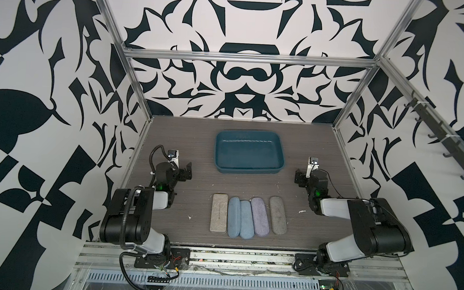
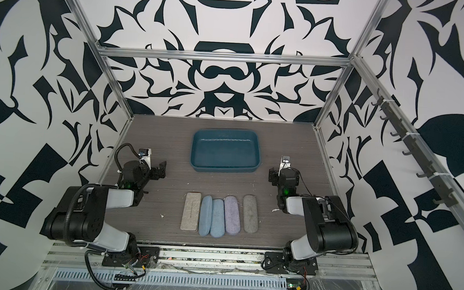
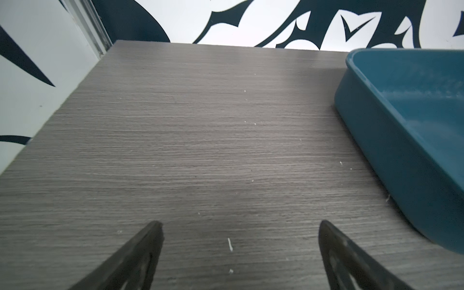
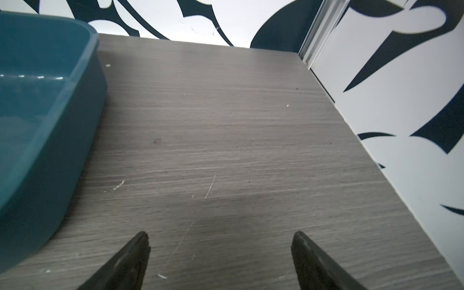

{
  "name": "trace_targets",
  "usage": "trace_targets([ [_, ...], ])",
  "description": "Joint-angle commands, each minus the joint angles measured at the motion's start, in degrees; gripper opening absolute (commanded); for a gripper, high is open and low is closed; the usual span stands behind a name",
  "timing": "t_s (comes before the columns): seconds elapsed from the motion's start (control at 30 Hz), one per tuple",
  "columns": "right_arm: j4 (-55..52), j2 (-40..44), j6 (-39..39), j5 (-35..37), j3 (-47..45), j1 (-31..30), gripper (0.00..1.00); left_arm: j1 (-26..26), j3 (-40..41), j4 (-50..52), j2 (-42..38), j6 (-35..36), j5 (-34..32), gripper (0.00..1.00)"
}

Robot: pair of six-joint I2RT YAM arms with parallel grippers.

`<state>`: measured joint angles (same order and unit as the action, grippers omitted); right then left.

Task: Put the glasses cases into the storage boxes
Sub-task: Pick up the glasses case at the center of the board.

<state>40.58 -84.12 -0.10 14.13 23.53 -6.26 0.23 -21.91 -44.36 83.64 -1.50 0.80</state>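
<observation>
Faint line of print down the beige rectangular felt case, too small to read. Beside it, in a row near the front edge of the desk: first light blue felt case, second light blue felt case, lilac felt case, grey-brown felt case. Toward the back edge, shallow dark teal plastic tray. Both arms folded. Left gripper low near the left edge, fingers spread, grasping nothing. Right gripper low near the right edge, fingers apart, likewise holding nothing.

surface: grey wood-grain table | far middle: teal tray | near edge, one row: beige case, light blue case, second light blue case touching it, lilac case, grey-brown case | loose: white scraps
</observation>
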Motion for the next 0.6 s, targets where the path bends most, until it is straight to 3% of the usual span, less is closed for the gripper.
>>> trace_targets([
  [0.0, -11.62, 6.44, 1.68, 1.64, 5.49, -0.68, 0.9, -0.67, -4.19, 9.03, -6.88, -1.01, -4.31, 0.99],
  [0.23, -30.36, 17.84, 12.27, 2.08, 11.14, -1.75, 0.91, -0.91, -12.26, 22.18, -19.09, -10.59, -4.66, 0.99],
  [0.4, -41.81, 24.94, 16.32, 0.72, 13.66, -2.0, 0.91, -0.89, -18.95, 30.74, -17.79, -14.52, -0.25, 0.99],
  [0.57, -56.37, 28.22, 20.86, -6.98, 18.96, -2.81, 0.91, -0.86, -19.76, 30.09, -15.89, -17.78, 3.79, 0.99],
])
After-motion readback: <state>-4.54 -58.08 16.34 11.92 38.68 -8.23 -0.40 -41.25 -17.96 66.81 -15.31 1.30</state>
